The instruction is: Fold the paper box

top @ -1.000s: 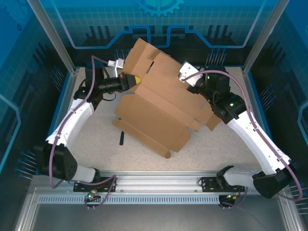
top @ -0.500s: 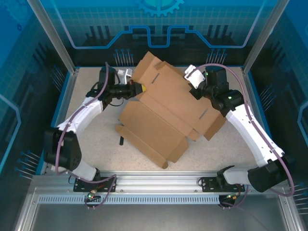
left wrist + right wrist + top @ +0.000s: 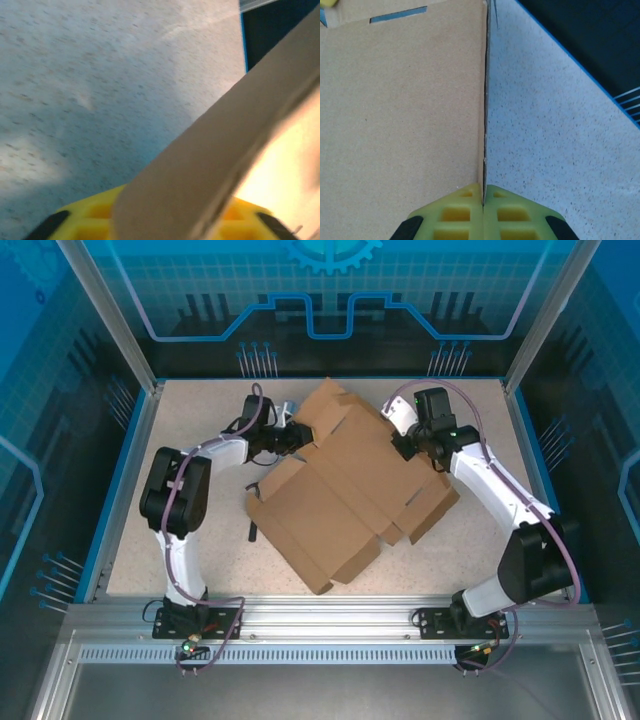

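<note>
We're early: paper box (image 3: 345,490) mostly flat, edge pinched between jaws of right gripper (image 3: 483,187); can't tell whether left gripper (image 3: 288,436) is apart or closed.

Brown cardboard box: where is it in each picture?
Top camera: the brown cardboard box lies in the middle of the speckled white tabletop.
Left wrist camera: it is a blurry brown flap slanting across the lower right.
Right wrist camera: it covers the left half, its right edge pinched in the right hand.
Shared landmark: the speckled white tabletop beside the box in all three.
</note>
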Controlling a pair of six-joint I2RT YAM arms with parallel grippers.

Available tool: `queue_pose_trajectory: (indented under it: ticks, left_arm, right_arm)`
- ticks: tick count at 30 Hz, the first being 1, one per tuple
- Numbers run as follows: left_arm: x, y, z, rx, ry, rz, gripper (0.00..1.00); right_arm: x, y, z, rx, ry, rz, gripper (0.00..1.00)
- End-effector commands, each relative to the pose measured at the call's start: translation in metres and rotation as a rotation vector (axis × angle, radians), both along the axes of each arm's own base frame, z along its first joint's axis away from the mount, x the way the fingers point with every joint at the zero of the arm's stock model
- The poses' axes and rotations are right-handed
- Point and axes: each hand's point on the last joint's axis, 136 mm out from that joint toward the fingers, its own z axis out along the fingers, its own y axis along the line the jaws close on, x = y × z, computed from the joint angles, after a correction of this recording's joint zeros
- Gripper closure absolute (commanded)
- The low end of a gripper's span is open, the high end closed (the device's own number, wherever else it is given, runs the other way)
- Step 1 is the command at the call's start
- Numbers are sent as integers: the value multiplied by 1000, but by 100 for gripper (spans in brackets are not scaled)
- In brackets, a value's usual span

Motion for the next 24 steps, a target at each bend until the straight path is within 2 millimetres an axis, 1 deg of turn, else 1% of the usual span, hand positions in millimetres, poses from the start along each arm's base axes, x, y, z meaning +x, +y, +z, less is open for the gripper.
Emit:
queue_pose_trajectory:
  ticks: [1,4,6,8,9,10,11,12,13,15,16,19,22,24]
  left_arm:
    - [23,16,5,54,-58,60,62]
    - [26,34,13,118,-94,91,52]
    - [21,51,24,170,-123,129,48]
    - [6,63,40,216,-163,157,47]
    - [-7,64,50,221,-185,164,47]
    - [-23,58,59,209,-215,159,47]
    - [-39,48,63,194,-246,138,47]
    - [-55,31,67,176,-289,103,47]
    - [-70,9,67,163,-324,51,48]
    - [-93,-32,54,159,-351,-61,49]
    - [-100,-51,46,168,-364,-113,51]
    - [-107,-87,19,188,-364,-211,59]
    - [-113,-115,-1,223,-397,-285,63]
    - [-114,-130,-13,245,-409,-322,66]
  right_arm:
    - [8,-11,-5,-2,8,-43,100]
    - [10,-12,-4,-2,15,-41,100]
    - [11,-12,-1,2,17,-39,100]
    - [10,-13,-1,0,19,-39,100]
    - [10,-14,-1,-2,20,-41,100]
    - [10,-15,-2,-5,23,-42,100]
    - [10,-16,-3,-8,26,-45,100]
    - [11,-18,-4,-10,30,-49,100]
    - [11,-19,-5,-8,32,-50,100]
    - [12,-20,-7,-3,37,-53,100]
    - [13,-21,-8,-3,40,-55,100]
    - [13,-19,-10,1,47,-53,100]
    - [14,-19,-11,-2,49,-50,100]
    - [15,-19,-12,-1,52,-50,100]
